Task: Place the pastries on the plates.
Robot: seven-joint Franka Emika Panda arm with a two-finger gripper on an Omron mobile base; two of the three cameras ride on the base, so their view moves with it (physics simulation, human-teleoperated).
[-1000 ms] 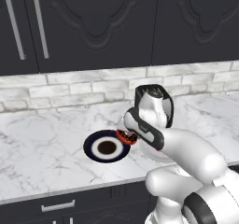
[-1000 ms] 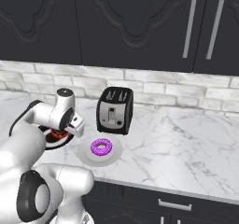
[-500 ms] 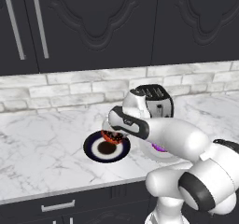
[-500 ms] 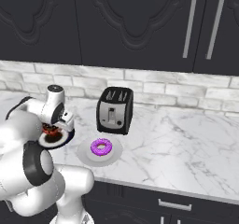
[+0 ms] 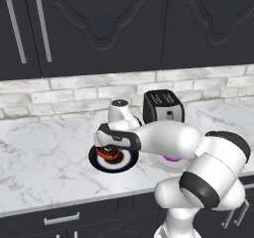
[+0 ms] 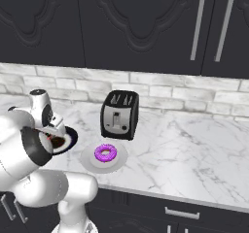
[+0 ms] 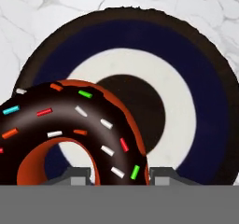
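Veined white marble counter [image 5: 44, 157] under dark panelled cabinets [image 6: 136, 23] and a pale brick backsplash [image 6: 170, 93]. Black boxy toaster [image 6: 119, 114] upright near the wall. Just in front of it, plain white round plate [image 6: 87, 159] bearing the purple-iced ring donut [image 6: 105, 153]. Beside that, glossy navy plate [image 7: 210, 92] with white inner ring and brown centre. Directly above the navy plate, gripper [image 5: 110, 151] closed narrowly around the chocolate-topped red-orange donut [image 7: 74, 125], sprinkled, roughly level, one side of its ring between the two dark tips [image 7: 77, 175]. Arm's white forearm across the white plate in the left base view.
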